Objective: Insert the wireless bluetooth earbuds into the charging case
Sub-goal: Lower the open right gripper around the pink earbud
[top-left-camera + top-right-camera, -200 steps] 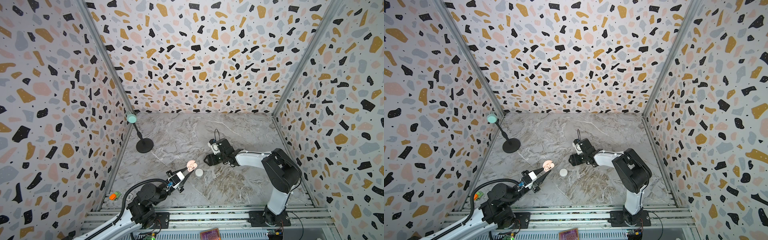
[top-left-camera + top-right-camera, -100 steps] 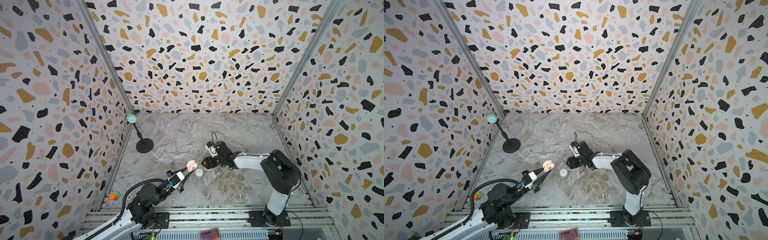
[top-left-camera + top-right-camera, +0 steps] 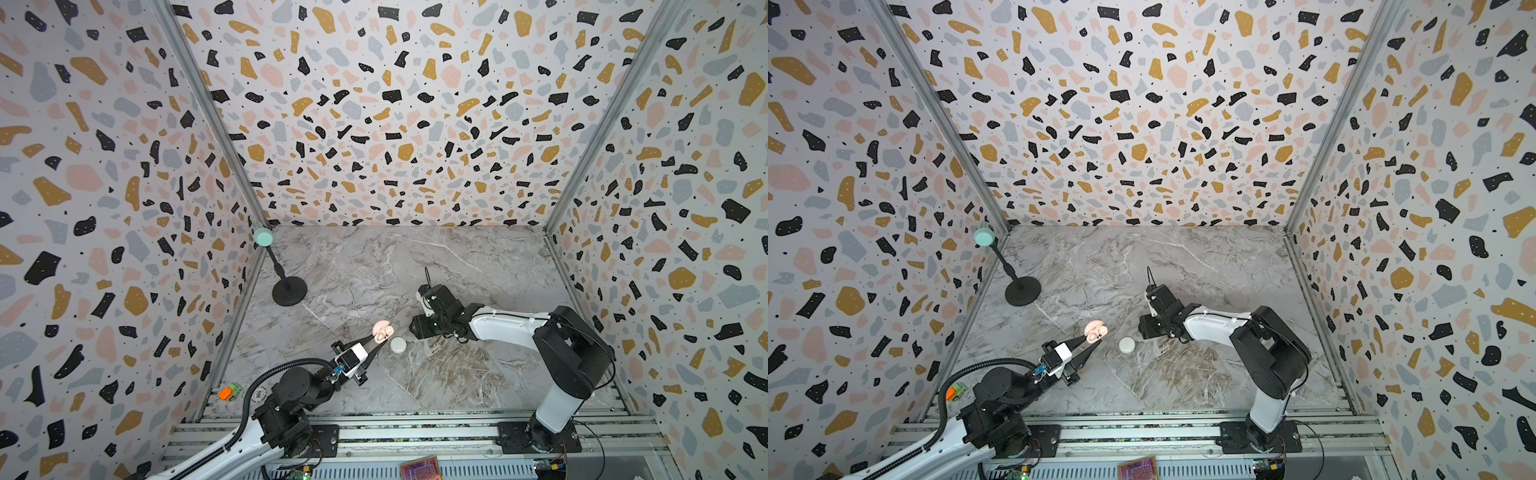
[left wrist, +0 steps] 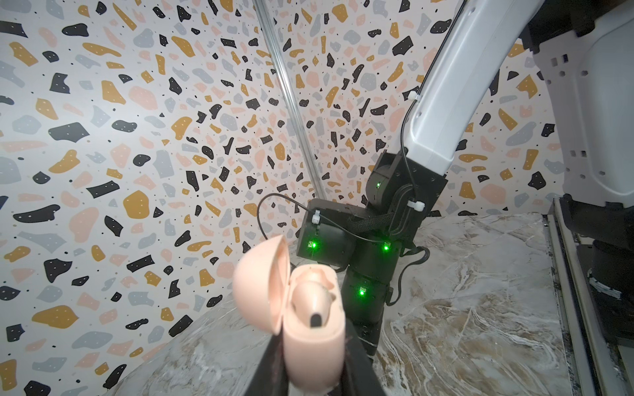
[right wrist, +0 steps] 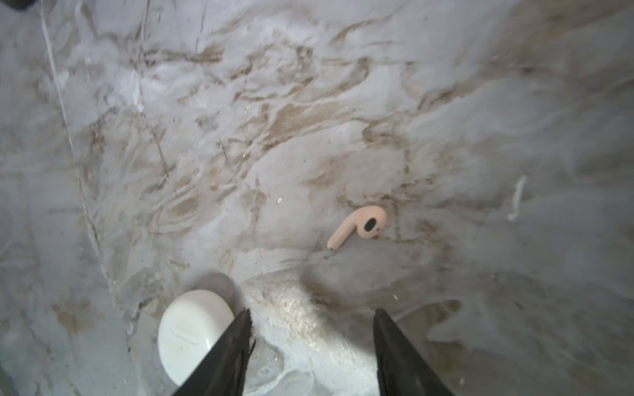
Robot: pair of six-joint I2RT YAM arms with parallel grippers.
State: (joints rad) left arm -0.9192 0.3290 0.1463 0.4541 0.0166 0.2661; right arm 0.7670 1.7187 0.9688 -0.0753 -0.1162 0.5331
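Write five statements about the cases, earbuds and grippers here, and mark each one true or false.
1. The left gripper holds the pink case with its lid open. True.
2. The white case lies open on the table. False: its lid is shut.
3. A loose pink earbud lies on the table. True.
4. The right gripper is shut on that earbud. False: its jaws stand apart with nothing between them.
5. The pink case is empty. False: a second pink earbud sits inside it.
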